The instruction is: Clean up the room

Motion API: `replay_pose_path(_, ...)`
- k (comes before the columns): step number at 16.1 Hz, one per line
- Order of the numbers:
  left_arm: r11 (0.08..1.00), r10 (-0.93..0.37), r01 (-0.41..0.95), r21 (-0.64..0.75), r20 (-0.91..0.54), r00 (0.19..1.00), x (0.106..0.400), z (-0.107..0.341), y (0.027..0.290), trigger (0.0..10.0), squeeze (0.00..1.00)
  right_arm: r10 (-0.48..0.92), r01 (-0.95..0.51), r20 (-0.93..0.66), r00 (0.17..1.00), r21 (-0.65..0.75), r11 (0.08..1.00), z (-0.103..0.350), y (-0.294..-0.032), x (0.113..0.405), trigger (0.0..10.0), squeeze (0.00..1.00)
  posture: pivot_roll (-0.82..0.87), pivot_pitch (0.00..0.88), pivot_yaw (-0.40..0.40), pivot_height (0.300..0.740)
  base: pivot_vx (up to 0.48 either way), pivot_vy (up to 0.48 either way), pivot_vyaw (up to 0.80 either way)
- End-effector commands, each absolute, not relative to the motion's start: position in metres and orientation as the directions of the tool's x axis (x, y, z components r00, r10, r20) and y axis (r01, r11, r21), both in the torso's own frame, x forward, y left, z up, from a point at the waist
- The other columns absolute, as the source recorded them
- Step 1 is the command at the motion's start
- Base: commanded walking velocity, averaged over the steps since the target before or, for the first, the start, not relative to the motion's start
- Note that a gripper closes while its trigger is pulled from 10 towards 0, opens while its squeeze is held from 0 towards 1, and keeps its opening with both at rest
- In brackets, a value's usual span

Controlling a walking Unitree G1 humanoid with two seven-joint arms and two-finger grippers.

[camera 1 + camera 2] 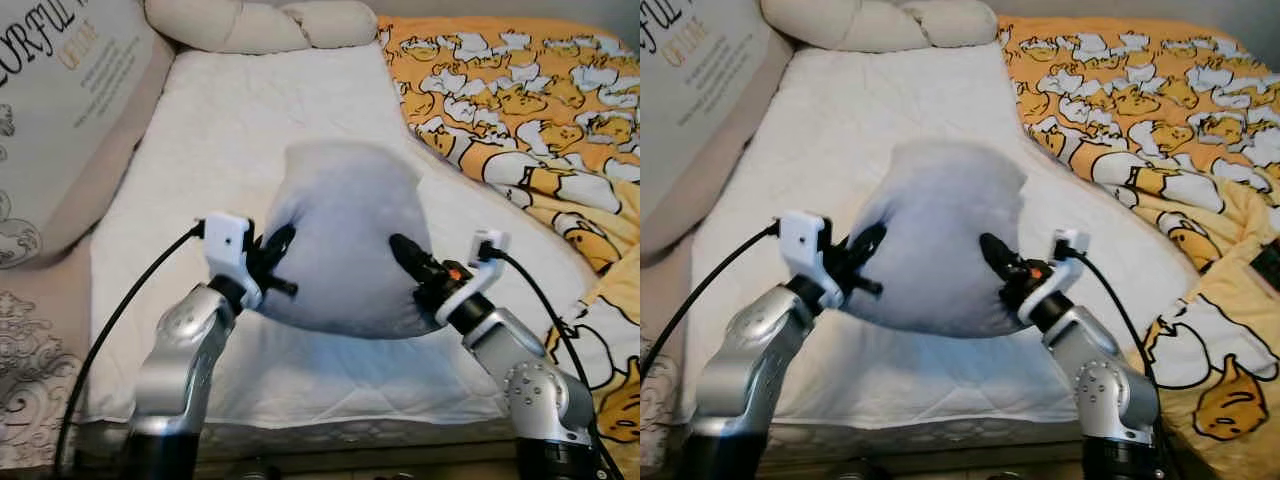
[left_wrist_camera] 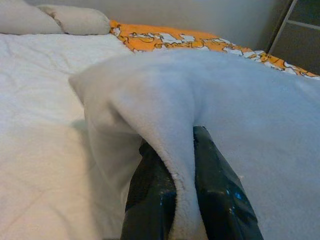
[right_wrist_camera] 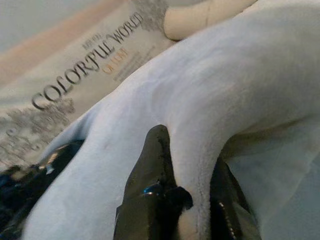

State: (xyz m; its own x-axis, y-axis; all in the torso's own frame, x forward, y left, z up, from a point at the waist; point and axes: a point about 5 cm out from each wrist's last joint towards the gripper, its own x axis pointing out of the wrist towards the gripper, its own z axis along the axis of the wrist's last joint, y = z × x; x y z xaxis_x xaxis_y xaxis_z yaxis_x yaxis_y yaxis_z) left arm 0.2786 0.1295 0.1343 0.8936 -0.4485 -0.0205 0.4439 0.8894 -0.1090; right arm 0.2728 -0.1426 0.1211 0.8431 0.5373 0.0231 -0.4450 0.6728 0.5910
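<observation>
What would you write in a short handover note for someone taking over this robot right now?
Left gripper: shut on the near left edge of the white pillow.
Right gripper: shut on its near right edge.
The pillow is held up over the white mattress; the yellow duck blanket lies rumpled at the robot's right.
Done: pillow gripped.
Left: set the pillow down, tidy the blanket.

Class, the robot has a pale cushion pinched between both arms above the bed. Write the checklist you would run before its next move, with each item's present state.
1. Left claw shut on a fold of the cushion: ok.
2. Right claw shut on the cushion: ok.
3. Cushion lifted off the white mattress: ok.
4. Yellow duvet apart from the cushion: ok.
5. Where the cushion belongs: cannot tell.
</observation>
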Motion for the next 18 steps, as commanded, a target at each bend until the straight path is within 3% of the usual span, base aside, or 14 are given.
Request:
replay_pose_path(1, 0.91, -0.407, 0.408, -0.076, 0.029, 0.913, 0.275, 0.146, 0.131, 3.4, 0.0, 0.508, -0.421, -0.008, 0.861, 0.548, 0.723, 0.122, -0.143, 0.272, 10.0, 0.0, 0.07, 0.0, -0.03, 0.74, 0.0, 0.0, 0.0)
replay_pose_path(2, 0.921, -0.381, 0.381, -0.077, 0.015, 0.924, 0.273, 0.145, 0.131, 8.4, 0.0, 0.494, -0.397, -0.041, 0.869, 0.538, 0.743, 0.117, -0.143, 0.272, 10.0, 0.0, 0.07, 0.0, -0.034, 0.74, 0.0, 0.0, 0.0)
replay_pose_path(3, 0.927, -0.372, 0.371, -0.061, -0.016, 0.928, 0.271, 0.141, 0.131, 10.0, 0.0, 0.48, -0.385, -0.051, 0.876, 0.525, 0.759, 0.116, -0.145, 0.27, 10.0, 0.0, 0.08, 0.0, -0.033, 0.74, 0.0, 0.0, 0.0)
replay_pose_path(6, 0.932, -0.362, 0.361, -0.025, -0.053, 0.931, 0.268, 0.139, 0.133, 10.0, 0.0, 0.477, -0.38, -0.063, 0.877, 0.517, 0.767, 0.114, -0.147, 0.268, 10.0, 0.0, 0.08, 0.0, -0.031, 0.74, 0.0, 0.0, 0.0)
replay_pose_path(12, 0.937, -0.35, 0.35, -0.01, -0.058, 0.935, 0.266, 0.144, 0.134, 10.0, 0.0, 0.512, -0.416, -0.079, 0.855, 0.485, 0.769, 0.111, -0.137, 0.264, 10.0, 0.0, 0.09, 0.0, -0.024, 0.74, 0.0, 0.399, 0.0)
replay_pose_path(18, 0.936, -0.352, 0.352, -0.001, -0.058, 0.934, 0.268, 0.147, 0.133, 10.0, 0.0, 0.503, -0.406, -0.082, 0.86, 0.485, 0.774, 0.109, -0.136, 0.266, 10.0, 0.0, 0.1, 0.0, -0.021, 0.74, 0.0, 0.406, 0.76)
